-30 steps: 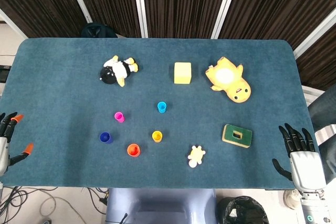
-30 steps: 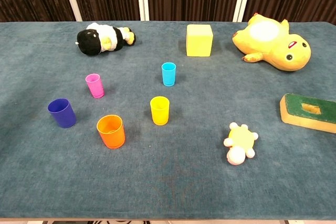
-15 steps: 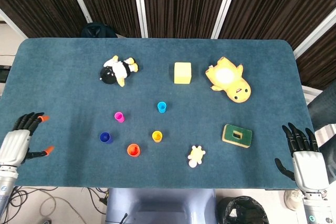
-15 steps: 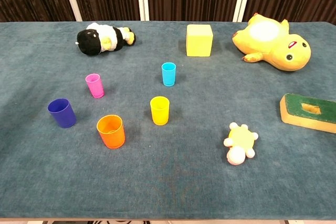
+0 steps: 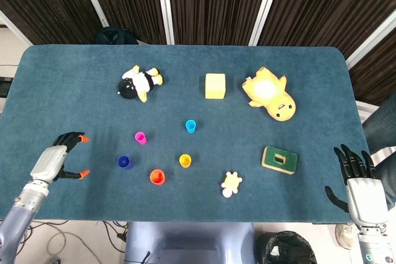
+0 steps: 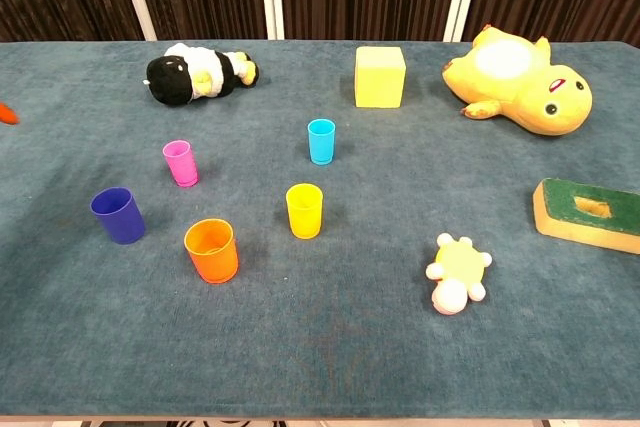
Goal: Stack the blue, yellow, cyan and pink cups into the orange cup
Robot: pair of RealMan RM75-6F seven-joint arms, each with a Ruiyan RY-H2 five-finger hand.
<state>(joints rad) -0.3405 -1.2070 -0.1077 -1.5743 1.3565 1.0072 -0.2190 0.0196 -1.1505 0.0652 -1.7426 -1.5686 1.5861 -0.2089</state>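
the left hand (image 5: 59, 163) has a pale grey back, black fingers (image 5: 69, 136) and bright orange fingertips — one orange tip (image 6: 6, 113) alone shows at the left edge of the chest view. its forearm (image 5: 18, 214) is a light grey tube with a darker ring at the wrist. the right hand (image 5: 360, 185) has the same grey back and black fingers — no orange tips visible on it.

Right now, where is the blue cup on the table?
In the head view the blue cup stands upright on the table's left half, just left of the orange cup and nearer the robot than the pink cup.
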